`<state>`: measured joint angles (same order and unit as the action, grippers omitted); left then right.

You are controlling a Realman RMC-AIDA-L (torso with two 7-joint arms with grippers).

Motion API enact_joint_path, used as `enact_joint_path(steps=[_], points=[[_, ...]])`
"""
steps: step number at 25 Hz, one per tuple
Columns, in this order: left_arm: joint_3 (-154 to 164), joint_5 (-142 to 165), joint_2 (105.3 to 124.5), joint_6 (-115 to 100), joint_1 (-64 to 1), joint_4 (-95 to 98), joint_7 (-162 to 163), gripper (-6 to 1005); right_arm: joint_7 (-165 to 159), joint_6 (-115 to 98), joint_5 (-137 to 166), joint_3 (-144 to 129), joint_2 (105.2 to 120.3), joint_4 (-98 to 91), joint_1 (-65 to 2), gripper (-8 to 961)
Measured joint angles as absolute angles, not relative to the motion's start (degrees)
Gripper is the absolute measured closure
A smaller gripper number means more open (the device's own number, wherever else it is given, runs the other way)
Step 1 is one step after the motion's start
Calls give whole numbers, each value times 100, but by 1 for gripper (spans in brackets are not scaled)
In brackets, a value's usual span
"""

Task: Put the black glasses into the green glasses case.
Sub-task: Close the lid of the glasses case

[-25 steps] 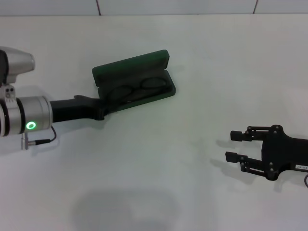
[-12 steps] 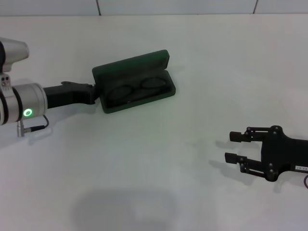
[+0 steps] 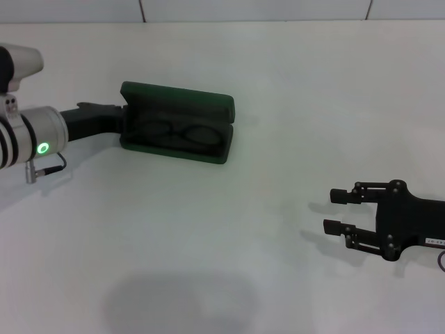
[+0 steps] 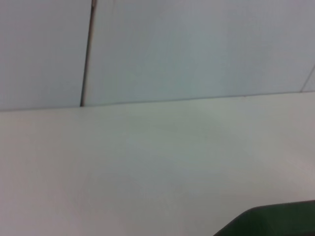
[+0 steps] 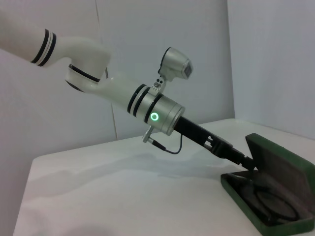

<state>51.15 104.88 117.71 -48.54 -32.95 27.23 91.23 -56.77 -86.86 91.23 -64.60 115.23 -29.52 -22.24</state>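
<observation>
L gripper [image 3: 119, 124] is held low at the end of the green glasses case [image 3: 177, 132], fingers can't be told. Black glasses [image 3: 174, 130] are seen inside the open case. R gripper [image 3: 337, 211] is parked aside, fingers spread.

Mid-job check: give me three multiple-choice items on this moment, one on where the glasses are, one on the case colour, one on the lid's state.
1. Where are the black glasses?
A. On the bare table
B. Inside the green glasses case
C. In the right gripper

2. What colour is the case?
A. Dark green
B. Red
C. White

3. What state is the case lid in?
A. Shut flat
B. Taken off
C. Open, standing up on its hinge

Answers: 1 B, both lenses show lying in the lined tray. 2 A, the shell is dark green in the head view and the right wrist view. 3 C, the lid stands raised behind the tray, with the left gripper at the case's end.
</observation>
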Motion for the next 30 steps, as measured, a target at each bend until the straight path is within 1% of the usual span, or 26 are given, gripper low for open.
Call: enact_joint_path(steps=[5, 8, 13, 17, 20, 22, 28, 30], points=[[5115, 10459, 11780, -4732, -3363, 2725, 9109, 946, -5677, -8686, 9123, -6460, 11523, -2955, -2237, 477], [5115, 10459, 11738, -4854, -3361, 2725, 9147, 946, -5677, -8677, 9123, -6460, 11523, -2959, -2238, 477], [5117, 10461, 11608, -5922, -3186, 2947, 9319, 945, -5677, -8663, 9122, -6439, 11522, -2969, -2241, 477], [5109, 10445, 11570, -6823, -2941, 3404, 9804, 944, -5677, -8635, 9123, -6416, 11522, -2971, -2242, 475], [4974, 10137, 11568, -7118, -2841, 3602, 10135, 944, -5677, -8613, 9123, -6411, 11522, -2971, -2242, 473], [4910, 9923, 11593, -7179, -2806, 3678, 10148, 943, -5677, -8604, 9122, -6410, 11522, -2971, -2241, 472], [4927, 9803, 11890, -6813, -2896, 4296, 10165, 942, -5660, -8387, 9115, -6421, 11532, -2958, -2267, 469], [5010, 9827, 11954, -6618, -2998, 4450, 10299, 942, -5659, -8367, 9113, -6422, 11537, -2937, -2286, 468]])
